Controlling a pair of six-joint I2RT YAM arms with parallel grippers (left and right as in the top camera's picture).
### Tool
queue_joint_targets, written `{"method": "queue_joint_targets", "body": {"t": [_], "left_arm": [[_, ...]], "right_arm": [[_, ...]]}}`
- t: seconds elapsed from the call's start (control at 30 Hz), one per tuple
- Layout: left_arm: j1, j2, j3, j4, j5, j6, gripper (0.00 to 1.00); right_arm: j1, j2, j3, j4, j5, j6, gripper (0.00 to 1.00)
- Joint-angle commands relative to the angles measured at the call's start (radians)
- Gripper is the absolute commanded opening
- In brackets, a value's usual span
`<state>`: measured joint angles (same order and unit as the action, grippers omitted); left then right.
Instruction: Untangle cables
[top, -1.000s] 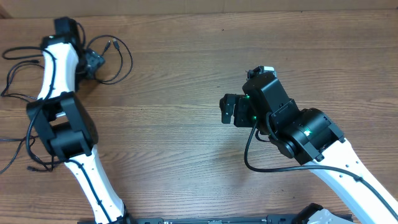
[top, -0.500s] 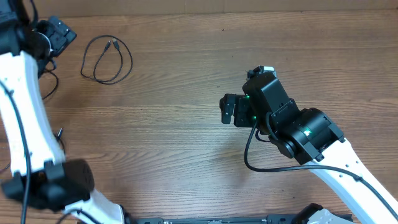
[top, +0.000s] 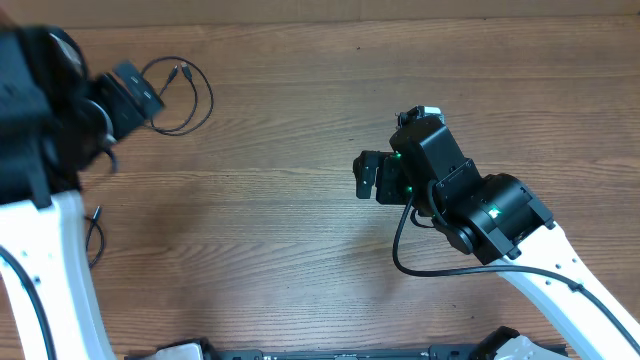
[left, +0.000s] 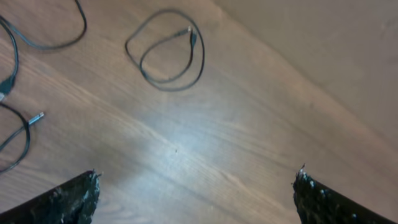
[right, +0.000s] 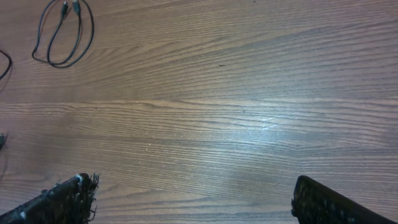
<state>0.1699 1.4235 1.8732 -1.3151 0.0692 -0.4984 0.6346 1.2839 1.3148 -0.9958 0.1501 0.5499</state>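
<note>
Nearest the robot's side of the wooden table (top: 300, 280), the right gripper (right: 194, 186) hangs over bare wood about mid-table, its jaws spread wide with nothing between them and no cord under it. Further out and to the left, the left gripper (left: 198, 183) is likewise wide open and empty; its arm shows blurred in the overhead view, so its exact place is hard to fix, but its wrist camera looks down on plain board with the cords lying beyond its fingertips. By the left edge lie the other cables (left: 50, 47), thin black strands with a silver plug (left: 37, 116) showing on one. They run out of frame, so I cannot tell whether they cross or knot. Farthest off, near the far-left part of the table, the looped cable (left: 165, 79) lies by itself in a loose double ring, its plug ends resting inside the loop, well apart from the rest. As I judge it, that one cord is already freed; sorting the strands at the left edge looks to be what remains.
</note>
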Motion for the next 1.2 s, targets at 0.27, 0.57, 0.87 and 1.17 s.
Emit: {"method": "queue_joint_targets", "body": {"t": [0.27,0.57,0.87,1.17], "left_arm": [[-0.048,-0.518,-0.750,0.250,-0.103,-0.108,1.00],[-0.046,-0.556,-0.904,0.238,-0.110,-0.108,0.99],[-0.046,-0.472,-0.909,0.238,-0.110,-0.108,0.99],[-0.046,-0.355,-0.909,0.238,-0.110,-0.108,1.00]], "right_arm": [[-0.004,-0.004,0.015,0.002,0.014,0.003,1.00],[-0.004,-0.004,0.015,0.002,0.014,0.003,1.00],[-0.004,-0.004,0.015,0.002,0.014,0.003,1.00],[-0.004,-0.004,0.015,0.002,0.014,0.003,1.00]]}}
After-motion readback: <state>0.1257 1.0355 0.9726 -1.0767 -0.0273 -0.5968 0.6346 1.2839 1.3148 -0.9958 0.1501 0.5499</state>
